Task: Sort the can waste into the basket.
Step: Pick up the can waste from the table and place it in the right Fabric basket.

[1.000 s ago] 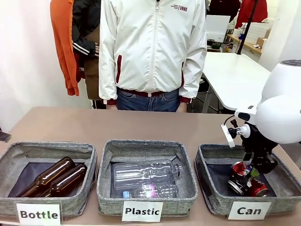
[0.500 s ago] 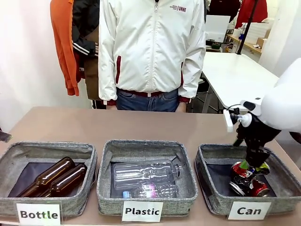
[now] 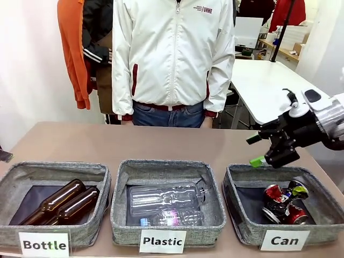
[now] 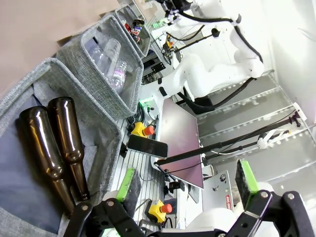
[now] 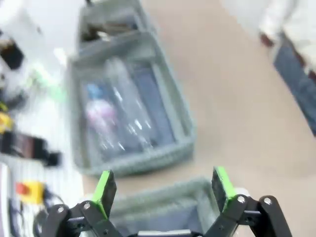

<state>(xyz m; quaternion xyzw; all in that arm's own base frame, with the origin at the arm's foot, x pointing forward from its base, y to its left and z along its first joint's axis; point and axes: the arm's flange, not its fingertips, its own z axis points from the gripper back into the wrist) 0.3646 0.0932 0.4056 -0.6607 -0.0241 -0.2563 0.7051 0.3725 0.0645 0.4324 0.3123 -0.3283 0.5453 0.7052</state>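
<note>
Cans, the dented aluminium ones in red and mixed colours point(image 3: 283, 204), all sat inside the square grey fabric "Can" basket point(image 3: 236, 212), and my right gripper point(image 3: 256, 150) hung above it released and empty, so I figured sorting was basically done.

White cards front the three grey bins: "Bottle" point(image 3: 44, 244) on the left bin; "Plastic" point(image 3: 163, 241) on the middle bin; "Can" point(image 3: 284, 240) on the basket point(image 3: 236, 215); the jacket's chest logo point(image 3: 204, 9) is too small to read.

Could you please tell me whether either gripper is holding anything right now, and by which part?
Nothing is held: the right gripper and left gripper are both open and empty.
</note>
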